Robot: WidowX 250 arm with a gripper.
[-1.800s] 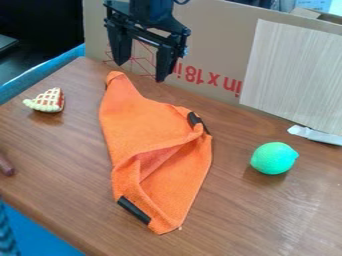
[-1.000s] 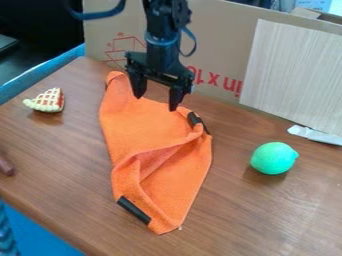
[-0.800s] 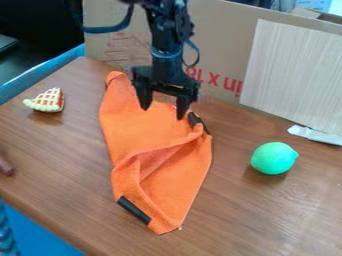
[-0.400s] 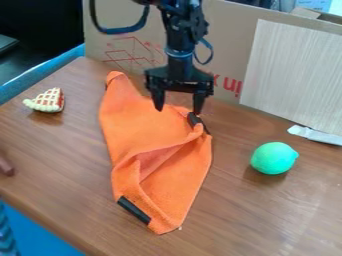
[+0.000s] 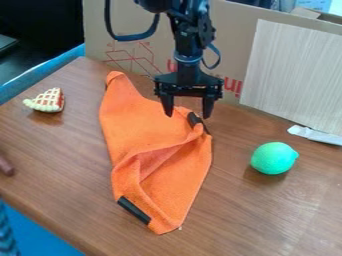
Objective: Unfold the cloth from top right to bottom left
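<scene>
Hanging over the cloth's upper right edge: gripper (image 5: 188, 115), jaws wide apart, nothing held. Cloth (image 5: 133, 120) lies mid-table, part folded, a ridge across its lower half. Risk: closing too high would pinch air; too deep, the tips could press the table (image 5: 267, 215) or grab two layers and drag the whole cloth. Weak hold on the dark strip (image 5: 194, 119) may slip. Cloth looks soft, matte orange, long uneven shape; strips dark, narrow. Table wood-grained, slightly shiny. Green ball (image 5: 272, 158) roundish with pointed tip, right of cloth.
</scene>
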